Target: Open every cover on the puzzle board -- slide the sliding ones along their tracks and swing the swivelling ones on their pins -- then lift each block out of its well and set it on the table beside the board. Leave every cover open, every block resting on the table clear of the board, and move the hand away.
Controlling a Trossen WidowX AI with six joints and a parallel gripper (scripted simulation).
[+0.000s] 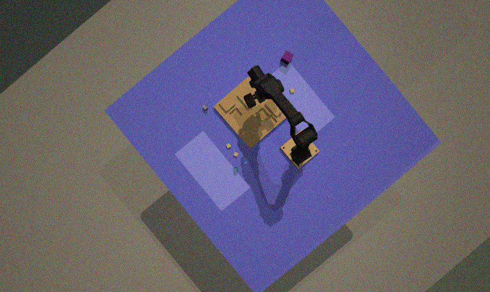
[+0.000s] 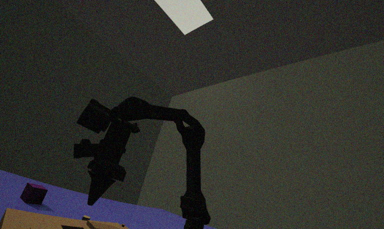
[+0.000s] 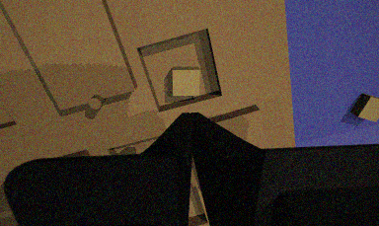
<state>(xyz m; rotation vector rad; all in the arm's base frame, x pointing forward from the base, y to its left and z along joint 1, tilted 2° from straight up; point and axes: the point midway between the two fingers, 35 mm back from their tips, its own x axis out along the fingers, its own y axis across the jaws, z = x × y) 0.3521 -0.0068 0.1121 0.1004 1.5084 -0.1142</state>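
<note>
A magenta cube [image 1: 287, 57] [image 2: 33, 193] sits in the upper middle of the top view and at the lower left of the exterior view; a tiny grey block [image 1: 205, 108] lies left of centre in the top view; a small teal, rounded piece [image 1: 235, 169] lies below centre, its exact shape too small to tell; a beige floor [image 1: 72, 130] spreads around the frame's sides, with a dark shadow [image 1: 173, 231] at lower left; in the exterior view, a white rectangular light panel [image 2: 184, 10] shines at top centre; a grey-green wall [image 2: 283, 130] fills the right.
</note>
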